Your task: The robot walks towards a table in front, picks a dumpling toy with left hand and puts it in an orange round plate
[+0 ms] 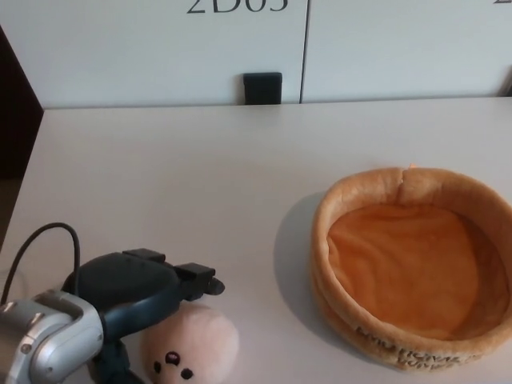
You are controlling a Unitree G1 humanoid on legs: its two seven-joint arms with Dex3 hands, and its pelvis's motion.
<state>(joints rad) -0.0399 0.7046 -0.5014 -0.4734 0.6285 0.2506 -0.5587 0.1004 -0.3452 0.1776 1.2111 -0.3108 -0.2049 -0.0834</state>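
From the head view you see the left hand (140,292) at the lower left of the table (176,176), its black body low over the surface and its silver forearm running off the bottom left corner with a dark cable looping above it. The hand sits directly over and against the top left of the dumpling toy (192,344), a pale pink round plush with small black face marks turned toward you. You cannot tell how far the fingers are parted or whether they have any grip on the toy, since the hand's body covers them; only a short black tip pokes out to the right above the toy. The toy rests on the table near the bottom edge. The orange round plate (412,264), a soft raised-rim dish, lies well apart to the right and holds nothing. Your right hand does not show.
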